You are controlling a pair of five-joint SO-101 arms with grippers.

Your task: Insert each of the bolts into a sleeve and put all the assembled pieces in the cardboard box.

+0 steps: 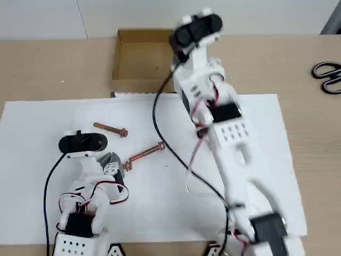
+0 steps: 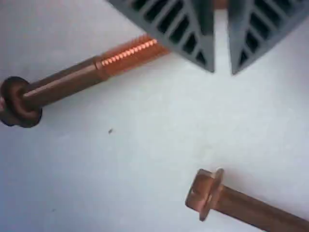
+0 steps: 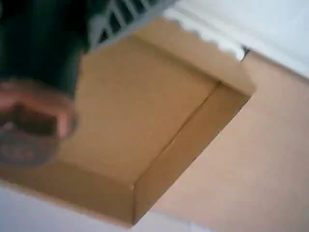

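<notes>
A copper bolt (image 2: 63, 84) lies on the white paper (image 1: 176, 213), and its threaded end reaches up to the grey fingers (image 2: 183, 29) of my left gripper (image 2: 222, 71), which is not shut on it. The same bolt (image 1: 146, 153) shows in the high view beside my left gripper (image 1: 113, 162). A second bolt (image 2: 231, 200) (image 1: 110, 128) lies loose nearby. My right arm (image 1: 194, 32) hangs over the cardboard box (image 1: 139, 53) (image 3: 145, 121). Its grey finger (image 3: 120, 17) holds a dark sleeve (image 3: 38, 43) with a blurred copper bolt head (image 3: 29, 125) above the box floor.
Black scissors (image 1: 327, 74) lie at the table's far right. The box stands just beyond the paper's far edge. A black cable (image 1: 160, 133) trails across the paper between the arms.
</notes>
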